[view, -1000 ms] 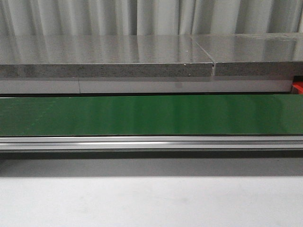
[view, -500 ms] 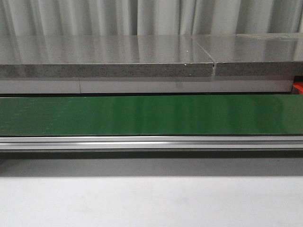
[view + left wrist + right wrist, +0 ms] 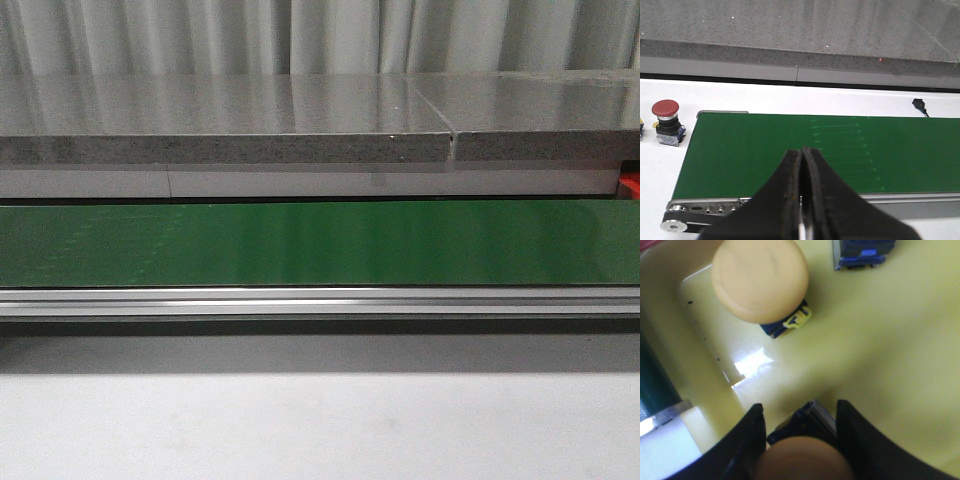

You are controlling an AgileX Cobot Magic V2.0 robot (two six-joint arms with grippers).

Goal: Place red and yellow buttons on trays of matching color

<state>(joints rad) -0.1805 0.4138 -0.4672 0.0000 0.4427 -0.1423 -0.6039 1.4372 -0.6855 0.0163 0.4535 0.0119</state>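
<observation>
Buttons in tray

Yellow buttons I count: two whole, plus a third's base
Red buttons: one
Yellow trays: one
Green belts: one

Green belt, red button, yellow buttons in yellow tray, blk grippers.

Right claw closed on yellow button over yellow tray. Second yellow button upright near tray wall.
</observation>
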